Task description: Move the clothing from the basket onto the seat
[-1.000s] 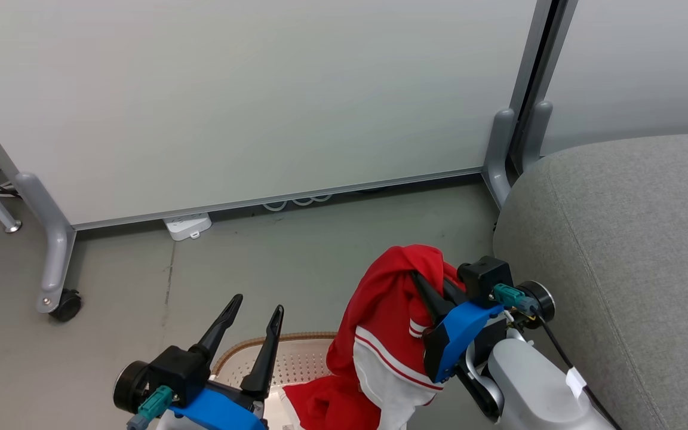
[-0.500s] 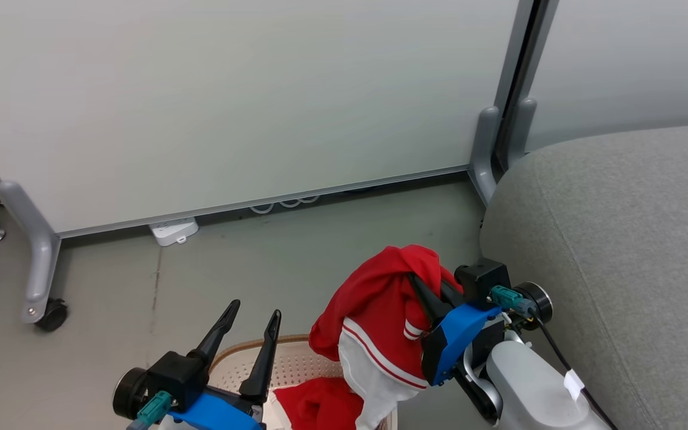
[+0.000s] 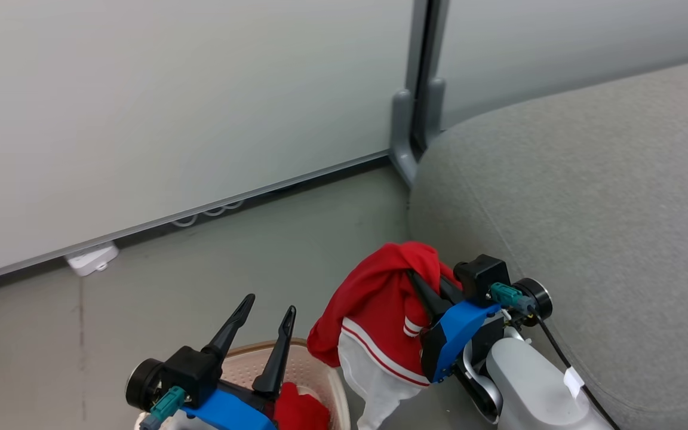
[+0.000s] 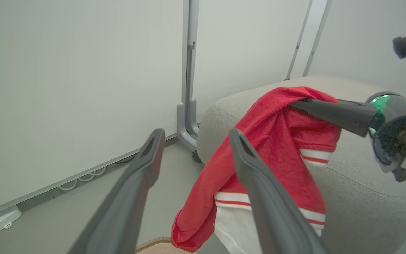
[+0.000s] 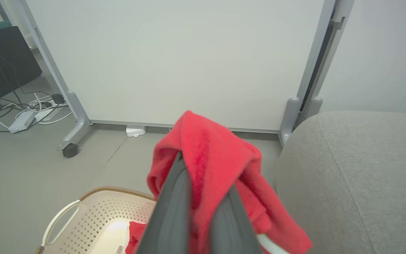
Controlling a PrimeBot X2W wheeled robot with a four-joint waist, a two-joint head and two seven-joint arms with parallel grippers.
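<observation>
My right gripper (image 3: 417, 279) is shut on a red garment with white stripes (image 3: 380, 304), which hangs from its fingers above the floor between the basket (image 3: 320, 358) and the seat (image 3: 589, 179). In the right wrist view the cloth (image 5: 217, 148) drapes over both fingers of the right gripper (image 5: 203, 173). Another piece of red clothing (image 3: 299, 412) lies in the cream basket (image 5: 93, 211). My left gripper (image 3: 271, 303) stands open above the basket, with nothing between its fingers. From the left wrist, the held garment (image 4: 270, 141) hangs in front of the grey seat (image 4: 365, 183).
White partition panels on grey feet (image 3: 402, 137) stand behind the floor and the seat's corner. A white power strip (image 3: 90, 258) lies at the panel's base. In the right wrist view, cables and a caster (image 5: 69, 151) sit at the far left.
The head view has swung right, so the seat takes up more of the picture. The held garment has moved clear of the basket and hangs free. Both grippers keep their states.
</observation>
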